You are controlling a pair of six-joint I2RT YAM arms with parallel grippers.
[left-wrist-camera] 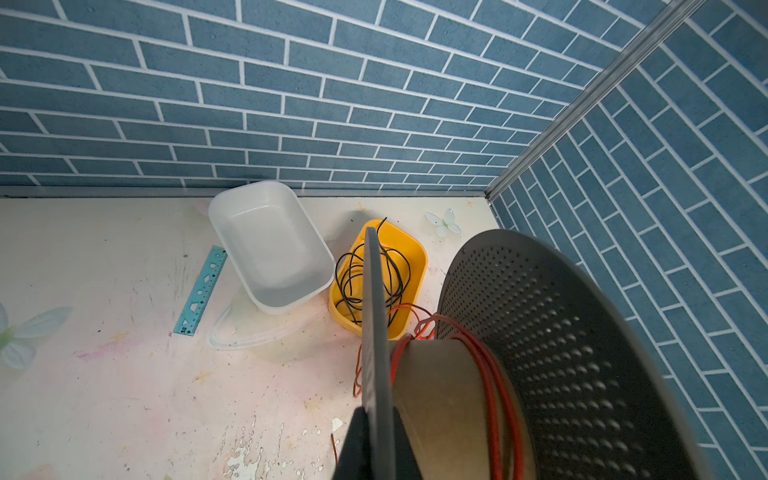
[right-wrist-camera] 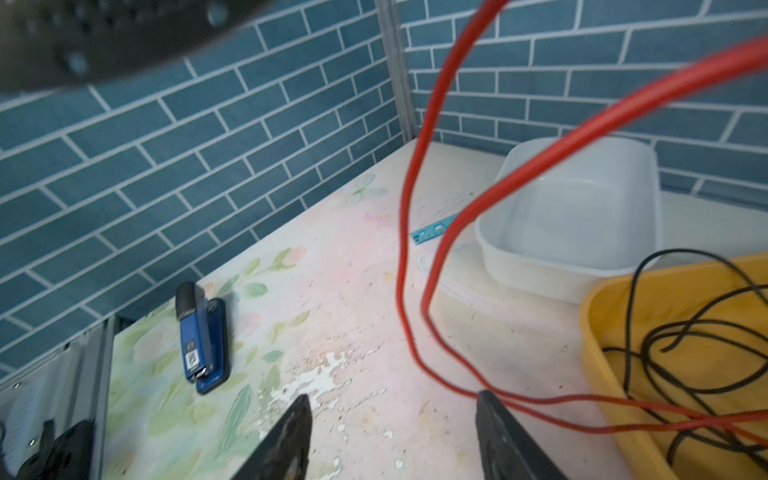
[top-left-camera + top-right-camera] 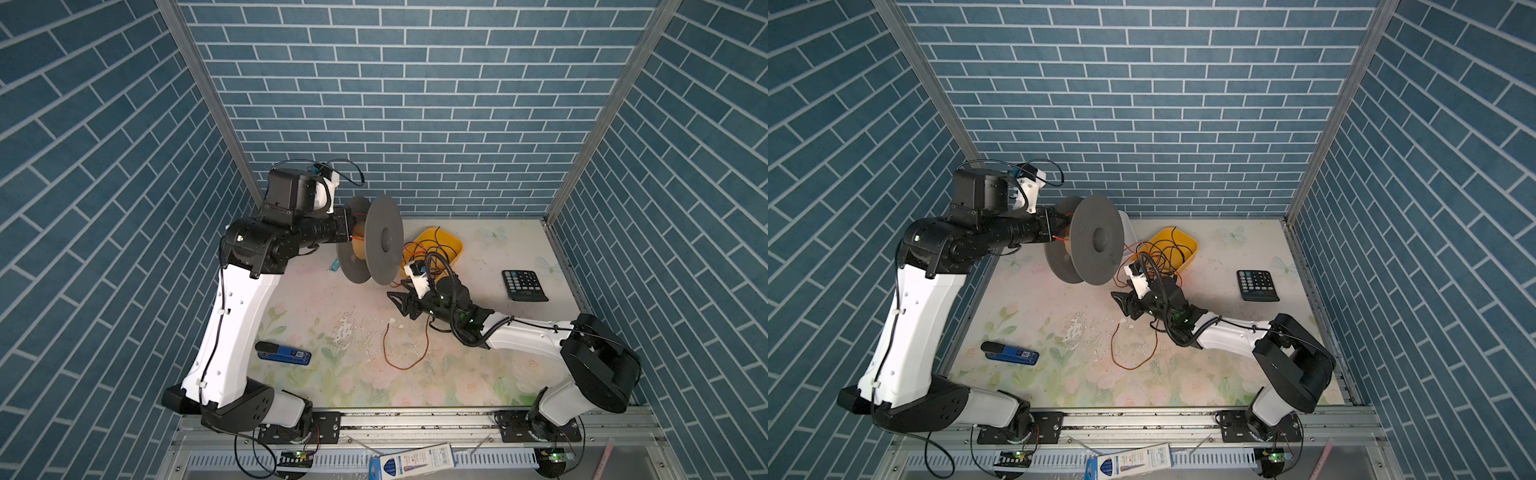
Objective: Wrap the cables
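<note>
Winding in hand. Right tool [image 2: 395, 399] stands wide, empty; slack wire [image 2: 400, 266] lies just beside its finger [image 2: 494, 419]. Left tool [image 1: 374, 419] clamps spool [image 3: 384, 239], few turns on. Next, I judge: pinch wire, feed taut.

Floral table [image 3: 457, 374] — stapler [image 3: 284, 353], calculator [image 3: 525, 285], tray [image 3: 452, 244], orange wire [image 3: 384, 345]

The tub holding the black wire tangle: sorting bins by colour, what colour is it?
Yellow; the tub shows best in the left wrist view.
</note>
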